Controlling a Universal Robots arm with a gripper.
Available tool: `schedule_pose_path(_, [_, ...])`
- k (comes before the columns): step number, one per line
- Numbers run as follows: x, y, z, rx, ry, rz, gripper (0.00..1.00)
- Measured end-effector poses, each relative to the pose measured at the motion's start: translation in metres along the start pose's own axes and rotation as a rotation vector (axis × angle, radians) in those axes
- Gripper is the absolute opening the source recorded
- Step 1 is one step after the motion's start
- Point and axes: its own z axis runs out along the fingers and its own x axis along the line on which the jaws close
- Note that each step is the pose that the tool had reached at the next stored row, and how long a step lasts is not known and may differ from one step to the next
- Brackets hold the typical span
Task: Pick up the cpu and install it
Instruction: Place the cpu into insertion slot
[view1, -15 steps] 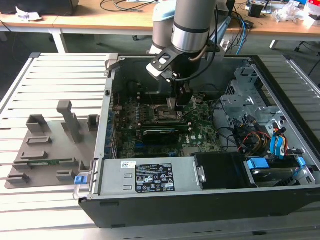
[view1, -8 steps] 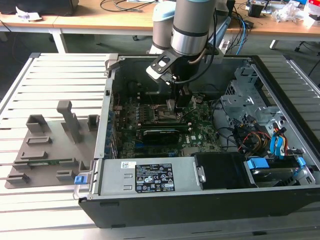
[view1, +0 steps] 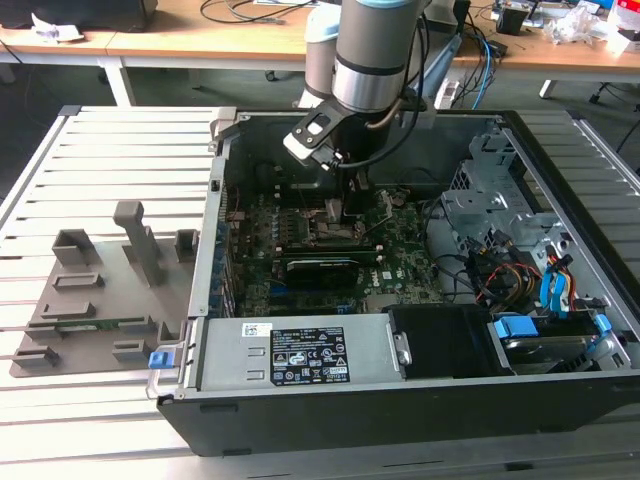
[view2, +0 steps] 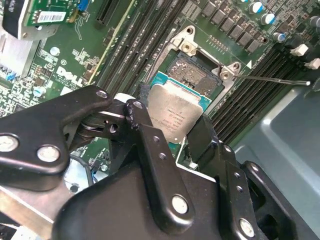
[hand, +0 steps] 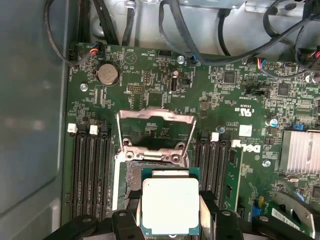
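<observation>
Across the upper middle of the exterior view, the grey-and-black robot arm (view1: 365, 60) is reaching down into the open black computer case (view1: 400, 400), whose steel walls are closing it in on every side. Its black gripper (view1: 352, 200) is hanging low over the green motherboard (view1: 300, 270), near the board's middle. Toward the exterior view's left, the grey plastic fixture plate (view1: 90, 300) is lying on the white slatted table (view1: 120, 150), close beside the case.

In the second wrist view, the gripper (view2: 172, 122) is clamping the small square silvery-topped cpu (view2: 177, 112) between two narrowly parted black fingers (view2: 140, 117), one on each opposite edge. The cpu is sitting partly over the black square socket (view2: 192, 75), with dark memory slots (view2: 245, 95) close beside it and a thin metal lever (view2: 272, 79) crossing them.

In the first wrist view, the cpu (hand: 169, 205) is overlapping one edge of the socket (hand: 132, 175), opposite the raised metal frame (hand: 155, 125). Memory slots (hand: 90, 165) are flanking both sides. Whether the cpu is touching the socket I cannot tell.
</observation>
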Motion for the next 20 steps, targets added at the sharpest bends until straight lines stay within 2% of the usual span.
schedule_pose_path(2, [0.0023,-0.0038,0.0009,0.0001,-0.0001,0.0,0.55])
schedule_pose_path(4, [0.004,-0.0046,0.0036,0.0,-0.0001,0.0,0.55])
schedule_pose_path(9, [0.0061,-0.0057,0.0089,0.0001,0.0,0.004,0.55])
schedule_pose_path(10, [0.0066,-0.0055,0.0133,0.0011,0.0014,0.036,0.55])
schedule_pose_path(20, [0.0071,-0.0051,0.0244,0.0011,0.0013,0.036,0.55])
